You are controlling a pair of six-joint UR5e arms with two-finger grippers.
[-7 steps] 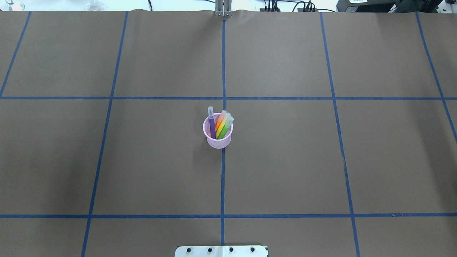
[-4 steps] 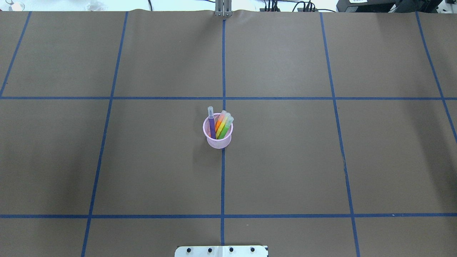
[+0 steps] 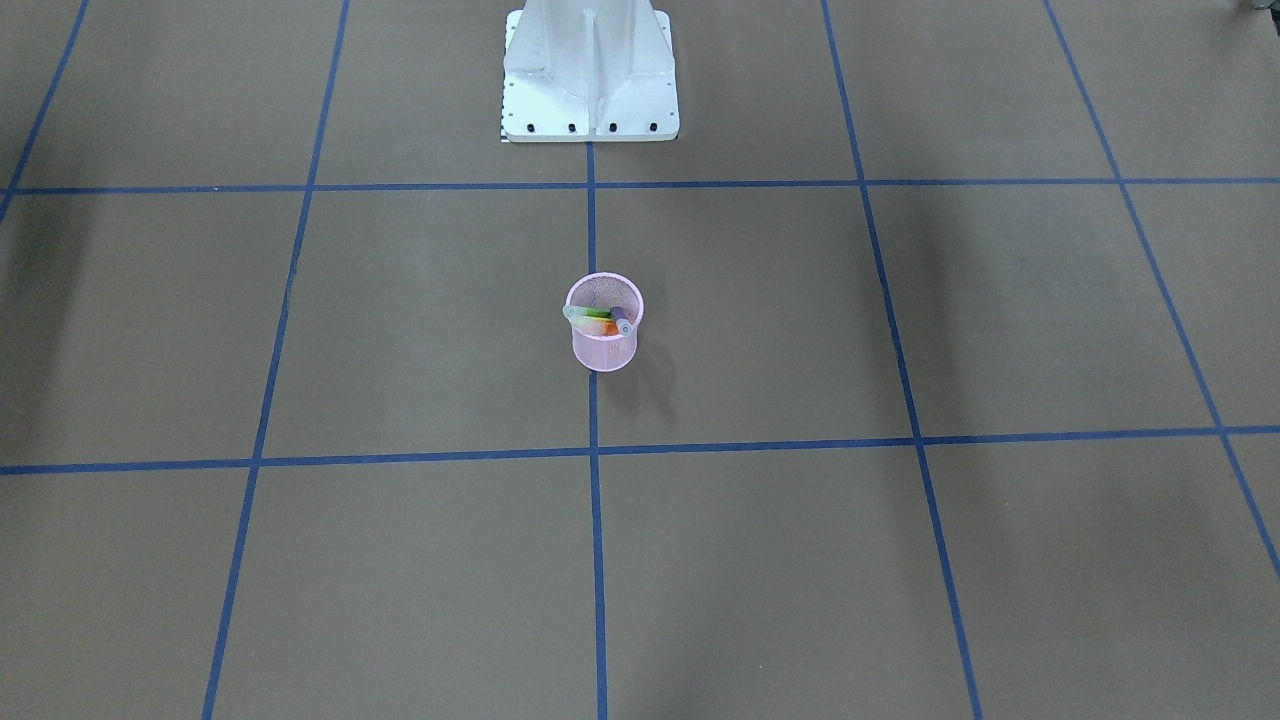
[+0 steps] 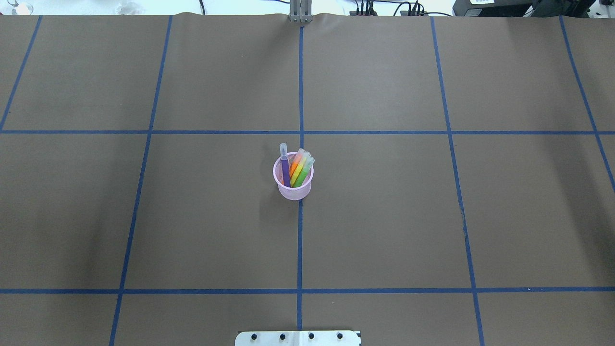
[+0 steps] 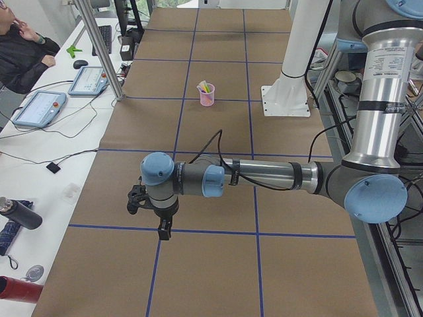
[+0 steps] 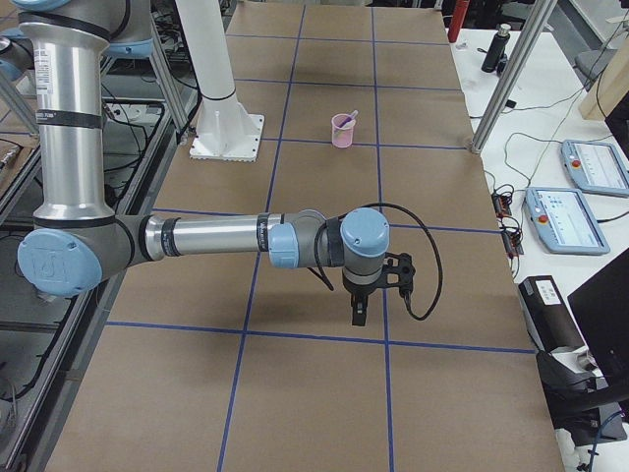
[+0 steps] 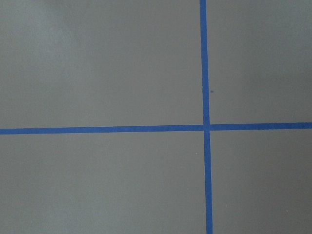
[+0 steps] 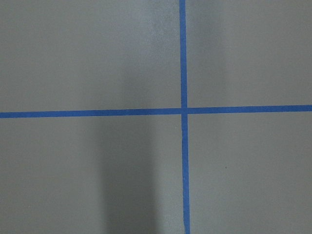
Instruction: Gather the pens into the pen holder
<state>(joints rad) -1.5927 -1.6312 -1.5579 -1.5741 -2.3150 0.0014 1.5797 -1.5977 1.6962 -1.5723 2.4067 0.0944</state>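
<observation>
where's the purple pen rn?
Overhead view: the purple pen stands in the holder at table centre, on the middle blue line, left of the other pens inside.

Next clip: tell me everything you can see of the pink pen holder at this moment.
The pen holder is a small round pink cup of fine wire mesh, slightly narrower at its base than at its rim. It stands upright on the brown paper-covered table, on the central blue tape line. Inside it the pens lean against its rim with their pale caps sticking out: a purple pen alone, the orange and green ones side by side. Nothing else touches it.
</observation>
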